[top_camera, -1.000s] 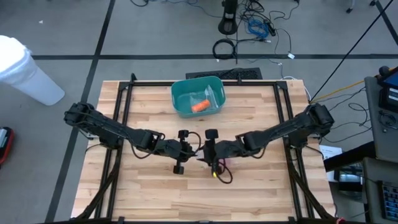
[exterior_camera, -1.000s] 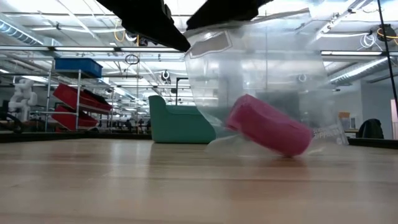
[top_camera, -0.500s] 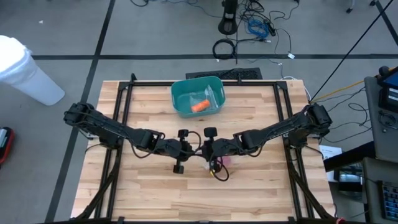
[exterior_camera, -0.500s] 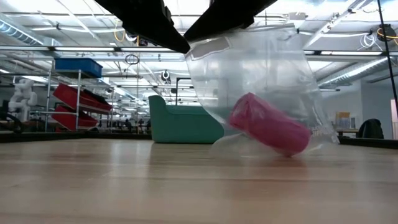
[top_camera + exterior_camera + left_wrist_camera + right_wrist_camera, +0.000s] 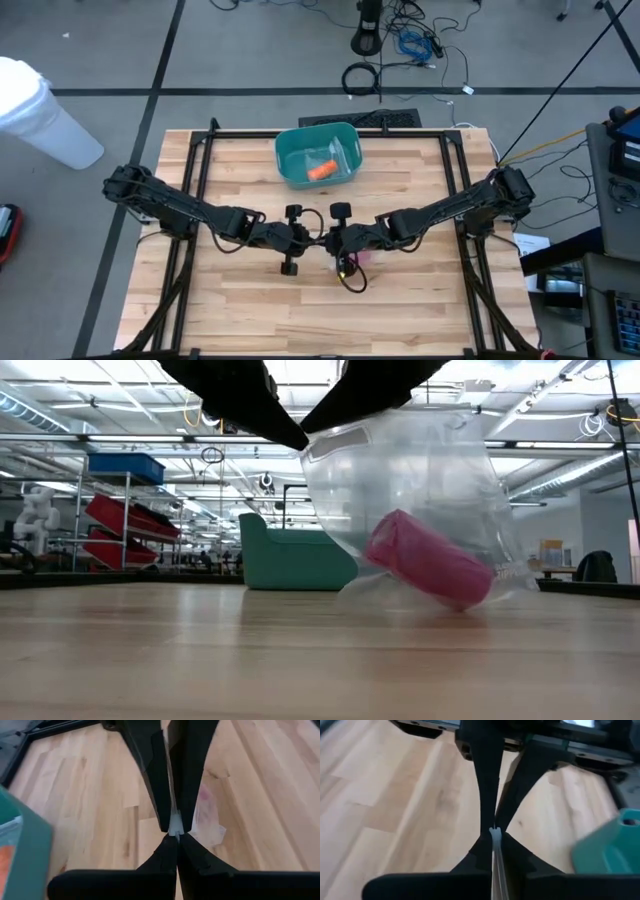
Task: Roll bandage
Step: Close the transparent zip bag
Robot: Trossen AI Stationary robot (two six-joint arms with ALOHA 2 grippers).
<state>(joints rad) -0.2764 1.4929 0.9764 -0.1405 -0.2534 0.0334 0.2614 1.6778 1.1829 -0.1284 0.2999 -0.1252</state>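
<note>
Both grippers meet over the middle of the table (image 5: 240, 300). The left gripper (image 5: 172, 822) has its jaws closed on the top edge of a clear bag (image 5: 420, 490); the right gripper (image 5: 494, 827) has its jaws closed on the same edge, facing it, fingertips nearly touching. The bag hangs from this shared grip with its bottom resting on the table. A pink bandage roll (image 5: 428, 560) lies tilted inside the bag, low down. A teal bin (image 5: 318, 155) stands farther back on the table, holding an orange item (image 5: 321, 171).
</note>
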